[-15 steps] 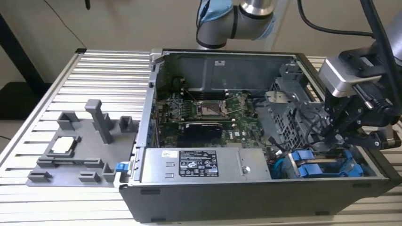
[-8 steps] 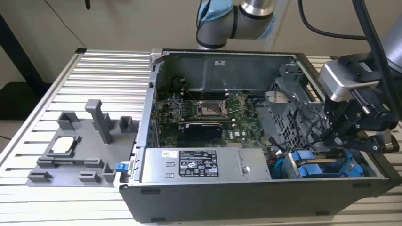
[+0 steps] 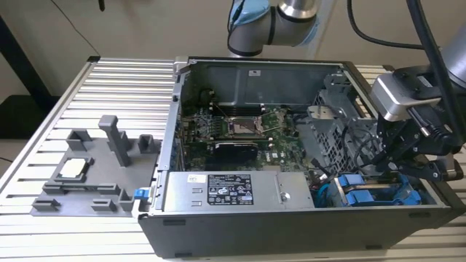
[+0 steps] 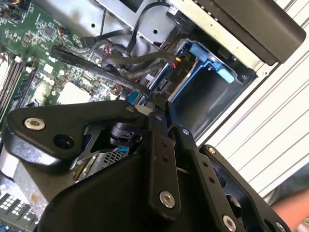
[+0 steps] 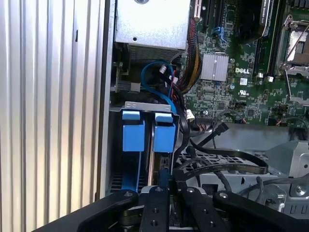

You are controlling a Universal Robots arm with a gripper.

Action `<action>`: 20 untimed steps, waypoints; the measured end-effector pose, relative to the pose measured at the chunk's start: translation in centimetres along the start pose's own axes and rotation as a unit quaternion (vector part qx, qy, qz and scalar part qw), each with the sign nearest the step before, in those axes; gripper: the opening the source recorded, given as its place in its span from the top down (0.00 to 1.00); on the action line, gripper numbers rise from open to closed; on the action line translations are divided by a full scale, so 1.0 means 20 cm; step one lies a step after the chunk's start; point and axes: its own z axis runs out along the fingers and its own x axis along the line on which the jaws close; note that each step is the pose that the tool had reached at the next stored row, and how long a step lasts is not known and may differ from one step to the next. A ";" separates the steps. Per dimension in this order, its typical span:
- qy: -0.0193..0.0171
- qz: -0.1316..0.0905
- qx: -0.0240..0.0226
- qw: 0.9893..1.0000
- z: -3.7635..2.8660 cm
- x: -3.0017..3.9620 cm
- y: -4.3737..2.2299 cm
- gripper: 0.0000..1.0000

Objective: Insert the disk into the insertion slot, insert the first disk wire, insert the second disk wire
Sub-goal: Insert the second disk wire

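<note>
Exterior view: gripper [image 3: 399,164] seen low inside open case [image 3: 218,240] at 4 o'clock, just above slot [image 3: 378,194] with blue rails; PSU [image 3: 233,191] beside it at 9 o'clock.
Second wrist view: gripper linkage [image 4: 159,159] over cables [image 4: 130,63]; finger spacing cannot be told.
First wrist view: disk [image 5: 157,137] seated in slot, blue tabs up; motherboard [image 5: 241,72] at 1 o'clock.

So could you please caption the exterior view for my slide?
Gripper lowered into the open computer case, above the blue-railed insertion slot.
</note>
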 end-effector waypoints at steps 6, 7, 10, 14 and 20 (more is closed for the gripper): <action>-0.001 0.002 0.000 1.000 0.022 0.003 -0.002 0.84; -0.001 0.002 0.000 1.000 0.027 0.004 -0.004 0.84; -0.002 0.004 0.001 1.000 0.043 0.007 -0.008 0.84; -0.002 0.012 0.002 1.000 0.064 0.010 -0.009 0.84; -0.002 0.018 0.002 1.000 0.083 0.013 -0.015 0.84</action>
